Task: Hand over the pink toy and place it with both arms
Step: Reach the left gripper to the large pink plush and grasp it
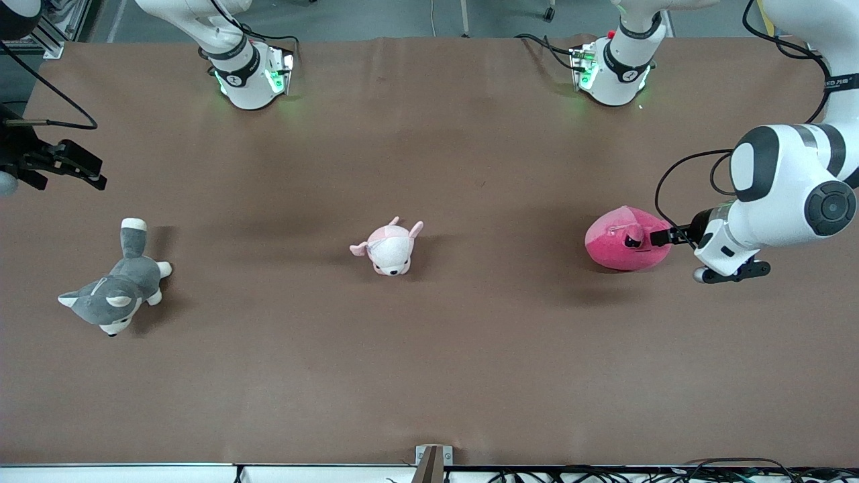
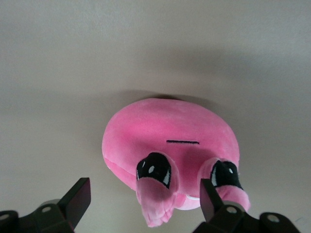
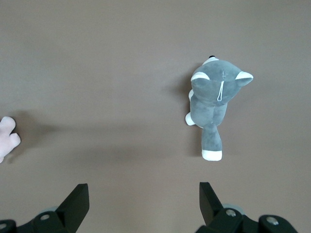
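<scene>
The pink toy (image 1: 624, 240) is a round hot-pink plush lying on the brown table toward the left arm's end. In the left wrist view the pink toy (image 2: 170, 141) shows dark eyes and small nubs. My left gripper (image 1: 656, 236) is low beside it and open. In its wrist view the left gripper (image 2: 146, 196) has one nub between its spread fingers (image 2: 77, 199), which do not press the nub. My right gripper (image 1: 84, 171) hangs open and empty over the right arm's end of the table; in its wrist view the right gripper (image 3: 143, 196) holds nothing.
A pale pink-and-white plush animal (image 1: 390, 248) lies at the table's middle. A grey-and-white plush dog (image 1: 117, 285) lies toward the right arm's end, and it also shows in the right wrist view (image 3: 214, 104). The arm bases (image 1: 251, 74) stand along the table's farther edge.
</scene>
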